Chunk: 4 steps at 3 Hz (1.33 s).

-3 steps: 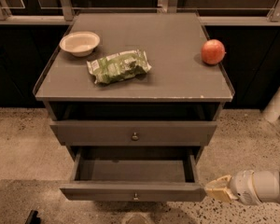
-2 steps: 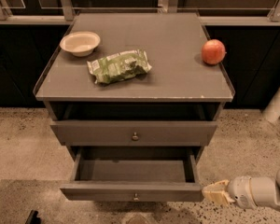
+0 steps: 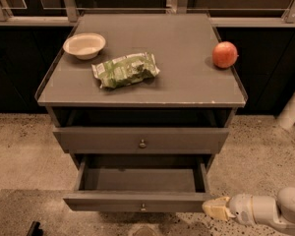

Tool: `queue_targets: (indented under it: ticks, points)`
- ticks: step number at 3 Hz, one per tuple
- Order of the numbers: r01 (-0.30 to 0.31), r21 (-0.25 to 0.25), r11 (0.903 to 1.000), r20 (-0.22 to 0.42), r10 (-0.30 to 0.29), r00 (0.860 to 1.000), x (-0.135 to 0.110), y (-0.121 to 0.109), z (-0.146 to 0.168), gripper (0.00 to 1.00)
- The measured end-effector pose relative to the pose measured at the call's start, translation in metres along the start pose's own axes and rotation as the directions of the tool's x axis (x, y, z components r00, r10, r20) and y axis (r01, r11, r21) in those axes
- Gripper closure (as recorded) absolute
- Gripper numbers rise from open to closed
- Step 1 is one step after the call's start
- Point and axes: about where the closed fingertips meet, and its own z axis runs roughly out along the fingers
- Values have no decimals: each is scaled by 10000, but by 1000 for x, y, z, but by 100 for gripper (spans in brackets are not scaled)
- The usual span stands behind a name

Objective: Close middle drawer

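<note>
The middle drawer (image 3: 137, 201) is pulled far out of the grey-brown cabinet. Its low flat front has a small round knob (image 3: 143, 208) at centre, and its inside looks empty. Above it, the taller-fronted top drawer (image 3: 140, 140) stands slightly out. The third drawer is hidden below. My gripper (image 3: 215, 208) reaches in from the lower right. Its pale yellowish tip is at the right end of the middle drawer's front, touching or almost touching it.
On the cabinet top (image 3: 187, 82) lie a white bowl (image 3: 84, 45) at the back left, a green snack bag (image 3: 125, 69) in the middle and a red apple (image 3: 224, 54) at the right edge. Speckled floor surrounds the cabinet. A white post (image 3: 292, 107) stands at the right.
My gripper has moved down and a little left, up to the right end of the middle drawer's front. The drawer has not visibly moved.
</note>
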Motion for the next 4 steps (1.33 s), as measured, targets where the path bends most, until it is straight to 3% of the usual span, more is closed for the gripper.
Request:
queue_targets:
  ticks: [1, 3, 4]
  points:
    - [-235, -199, 9995, -52, 234, 9997, 8, -4, 22, 100]
    - [-559, -62, 9984, -841, 551, 9949, 25, -14, 54, 100]
    - [-274, 27, 9996, -1086, 275, 9937, 17, -22, 60, 100]
